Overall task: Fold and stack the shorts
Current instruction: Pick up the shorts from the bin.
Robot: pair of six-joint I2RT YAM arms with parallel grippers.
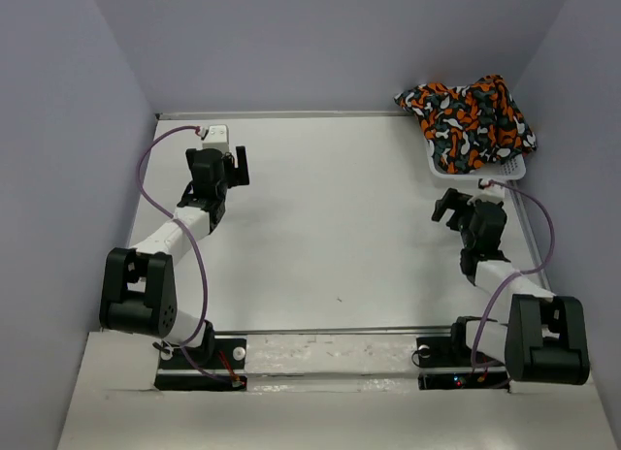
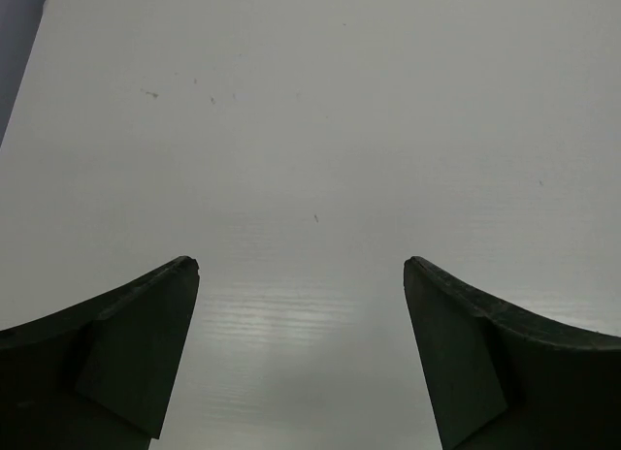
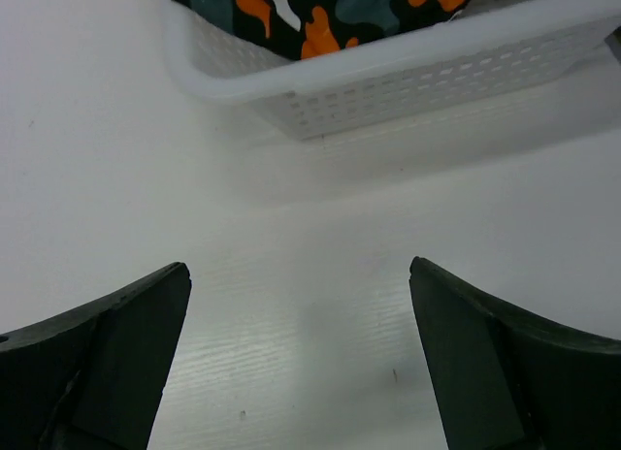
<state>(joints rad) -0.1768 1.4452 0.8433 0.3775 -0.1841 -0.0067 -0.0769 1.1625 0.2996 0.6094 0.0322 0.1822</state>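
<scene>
Shorts of soft cloth, printed in orange, black, grey and white blotches, lie heaped in the white plastic mesh basket at the far right corner of the white table. The left gripper and the right gripper have their fingers spread wide and hold nothing. The right one is near the basket.

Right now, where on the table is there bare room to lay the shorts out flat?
The wide middle of the table, between the left arm and right arm, is bare back to the far edge. The only crowded spot is the far right corner, where the basket holds the heaped shorts.
</scene>
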